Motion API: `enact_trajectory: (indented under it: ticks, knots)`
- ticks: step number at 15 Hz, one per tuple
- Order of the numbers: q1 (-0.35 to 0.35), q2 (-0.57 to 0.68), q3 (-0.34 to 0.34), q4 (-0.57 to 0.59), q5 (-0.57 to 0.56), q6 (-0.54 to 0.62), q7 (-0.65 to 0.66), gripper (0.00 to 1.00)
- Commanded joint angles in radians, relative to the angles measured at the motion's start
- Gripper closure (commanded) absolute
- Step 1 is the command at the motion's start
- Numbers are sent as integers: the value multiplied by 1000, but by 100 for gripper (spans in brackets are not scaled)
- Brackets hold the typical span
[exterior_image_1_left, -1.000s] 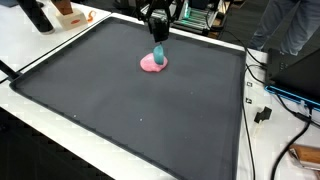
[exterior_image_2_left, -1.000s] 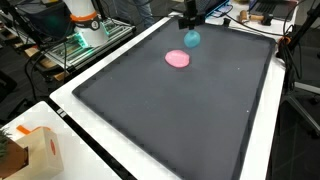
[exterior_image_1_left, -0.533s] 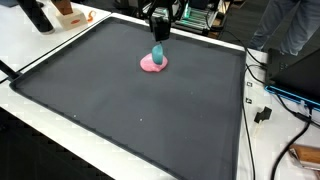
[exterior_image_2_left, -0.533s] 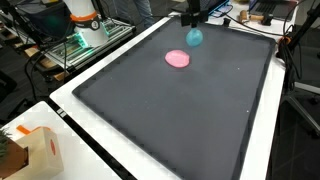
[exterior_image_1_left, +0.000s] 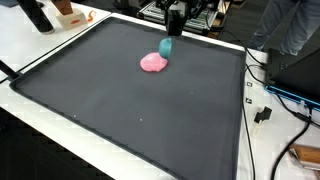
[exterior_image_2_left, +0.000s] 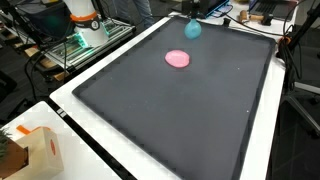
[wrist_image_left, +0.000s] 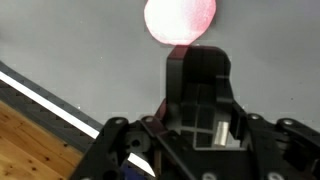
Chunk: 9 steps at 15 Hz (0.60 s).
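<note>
The gripper (exterior_image_1_left: 168, 38) has shifted sideways off the pink disc (exterior_image_1_left: 153, 63). It holds the teal object (exterior_image_1_left: 166, 47) clamped above the dark mat (exterior_image_1_left: 120, 110). No lettering is legible.

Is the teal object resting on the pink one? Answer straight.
No, the teal object hangs in the end effector, apart from the pink object lying on the mat.

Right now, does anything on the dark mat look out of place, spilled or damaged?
Nothing stands out. The pink blob lies flat on the dark mat, and the teal object sits in the claw near the mat's edge.
</note>
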Motion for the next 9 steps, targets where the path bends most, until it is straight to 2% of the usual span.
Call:
enact_trajectory:
  ticks: [1, 9]
  knots:
    - [37, 32, 34, 57, -91, -118, 131, 71]
    - [130, 165, 60, 158, -284, -272, 340, 71]
